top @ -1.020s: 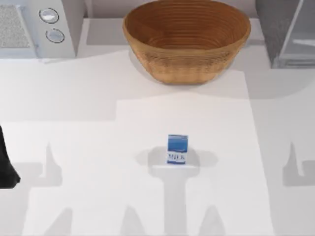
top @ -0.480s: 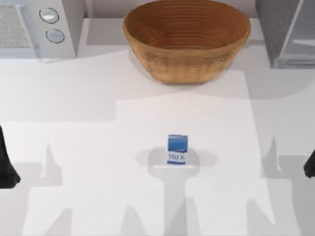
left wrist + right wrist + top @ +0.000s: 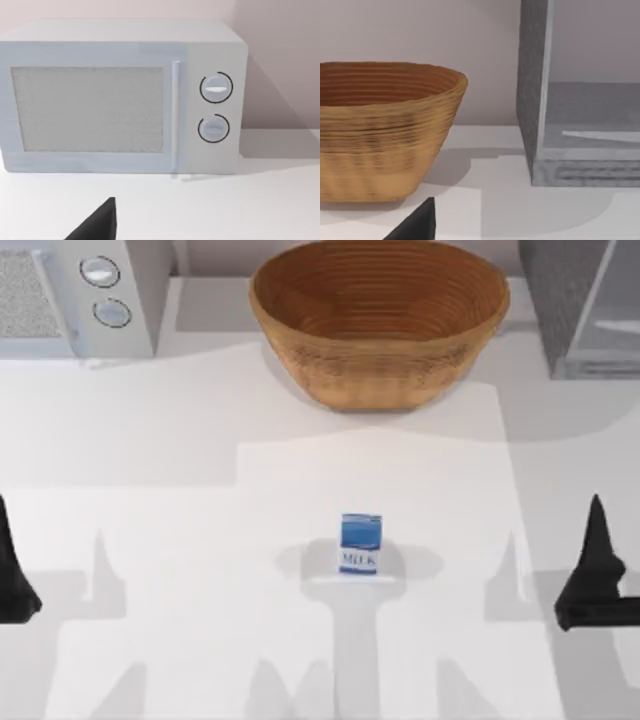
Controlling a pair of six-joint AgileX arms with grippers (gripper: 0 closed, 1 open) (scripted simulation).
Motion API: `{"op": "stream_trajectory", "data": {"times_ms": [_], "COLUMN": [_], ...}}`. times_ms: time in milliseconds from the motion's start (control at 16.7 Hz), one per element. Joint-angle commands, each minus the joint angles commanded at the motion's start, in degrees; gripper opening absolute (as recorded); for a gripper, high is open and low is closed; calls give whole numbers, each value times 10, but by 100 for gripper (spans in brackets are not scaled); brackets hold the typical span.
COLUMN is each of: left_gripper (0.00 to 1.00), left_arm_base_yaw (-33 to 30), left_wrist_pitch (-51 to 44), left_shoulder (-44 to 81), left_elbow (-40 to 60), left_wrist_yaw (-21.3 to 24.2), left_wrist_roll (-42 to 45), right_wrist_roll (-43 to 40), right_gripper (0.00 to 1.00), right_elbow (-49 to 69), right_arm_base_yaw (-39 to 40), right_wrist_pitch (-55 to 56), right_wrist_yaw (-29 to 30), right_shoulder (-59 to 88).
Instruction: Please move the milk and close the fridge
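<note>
The milk [image 3: 360,543], a small blue-and-white carton, stands upright at the middle of the table. The fridge [image 3: 575,305] is at the back right corner; the right wrist view shows its speckled grey side [image 3: 532,90] and its pale inside. My right gripper [image 3: 597,545] hovers near the table's right edge, well to the right of the milk and apart from it. My left gripper [image 3: 8,575] is parked at the far left edge. Neither holds anything that I can see.
A large wicker basket [image 3: 380,320] stands at the back centre, between a pale microwave [image 3: 85,295] with two knobs at the back left and the fridge. The left wrist view faces the microwave [image 3: 120,100]; the right wrist view shows the basket [image 3: 385,130].
My right arm has come in from the right edge and moved left over the table. The milk and the left arm have not moved.
</note>
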Motion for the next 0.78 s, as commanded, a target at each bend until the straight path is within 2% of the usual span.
{"op": "stream_trajectory", "data": {"times_ms": [420, 780], "left_gripper": [100, 100], "left_arm_base_yaw": [0, 0], "left_wrist_pitch": [0, 0], "left_shoulder": [0, 0], "left_elbow": [0, 0], "left_wrist_yaw": [0, 0], "left_wrist_roll": [0, 0], "right_wrist_roll": [-1, -6], "right_gripper": [100, 100], "right_elbow": [10, 115], "right_arm_base_yaw": [6, 54], "right_wrist_pitch": [15, 145], "right_wrist_yaw": [6, 69], "right_shoulder": [19, 218]}}
